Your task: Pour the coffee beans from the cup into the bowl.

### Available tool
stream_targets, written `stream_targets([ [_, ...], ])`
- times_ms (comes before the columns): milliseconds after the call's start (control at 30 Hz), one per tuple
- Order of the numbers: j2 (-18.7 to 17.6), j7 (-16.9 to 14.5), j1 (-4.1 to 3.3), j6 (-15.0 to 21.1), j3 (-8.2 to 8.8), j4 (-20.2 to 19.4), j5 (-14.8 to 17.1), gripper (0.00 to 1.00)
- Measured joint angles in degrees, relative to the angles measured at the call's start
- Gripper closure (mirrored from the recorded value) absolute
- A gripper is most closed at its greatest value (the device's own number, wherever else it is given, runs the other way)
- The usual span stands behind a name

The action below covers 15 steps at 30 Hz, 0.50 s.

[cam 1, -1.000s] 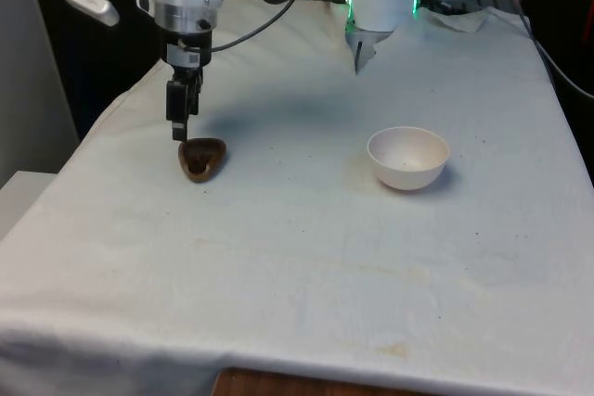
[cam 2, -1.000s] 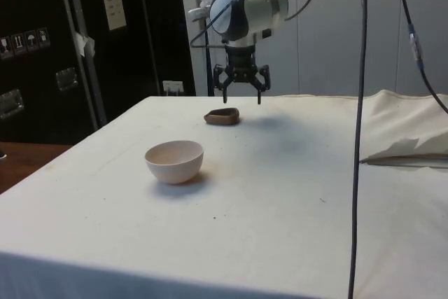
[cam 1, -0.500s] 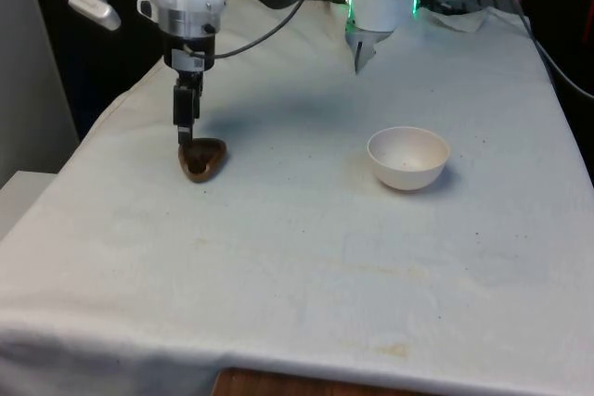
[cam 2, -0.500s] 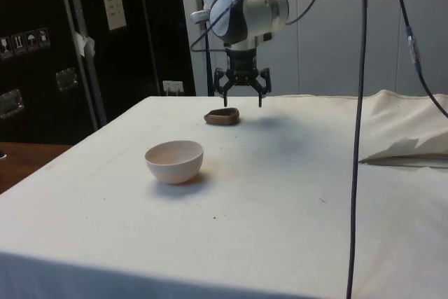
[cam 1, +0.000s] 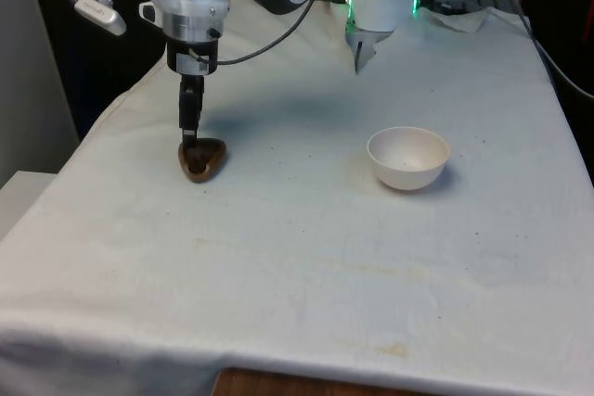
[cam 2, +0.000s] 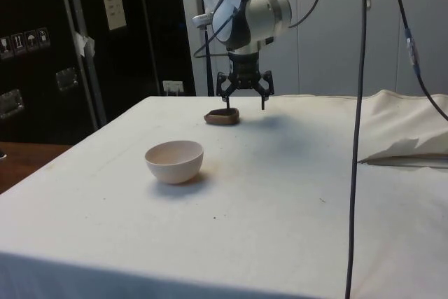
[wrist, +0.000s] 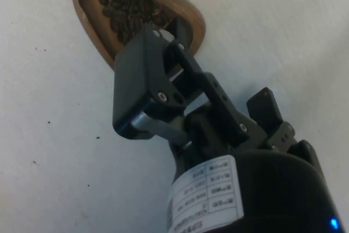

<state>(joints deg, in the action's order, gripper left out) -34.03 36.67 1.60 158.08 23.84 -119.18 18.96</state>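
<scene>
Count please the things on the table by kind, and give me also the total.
Brown cup holding coffee beans: 1
White bowl: 1
Total: 2, not counting the beans. The gripper hangs over the cup, open.

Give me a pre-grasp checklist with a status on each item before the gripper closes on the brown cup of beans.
1. Gripper open: ok, the side view shows the fingers spread.
2. Gripper over the brown wooden cup: ok, one finger reaches down to its rim; the other hangs beyond the cup.
3. Rim between the fingers: cannot tell.
4. Coffee beans in the cup: ok, seen in the wrist view.
5. Cup upright on the white cloth: ok, flat, nothing spilled.
6. White round bowl ready: ok, upright, empty, apart from the cup toward the front view's right.
</scene>
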Motion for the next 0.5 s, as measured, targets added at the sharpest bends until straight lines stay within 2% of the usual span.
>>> stream_targets([
  [500,0.0,-0.3,0.00,-0.3,0.00,0.1,0.1,0.00],
])
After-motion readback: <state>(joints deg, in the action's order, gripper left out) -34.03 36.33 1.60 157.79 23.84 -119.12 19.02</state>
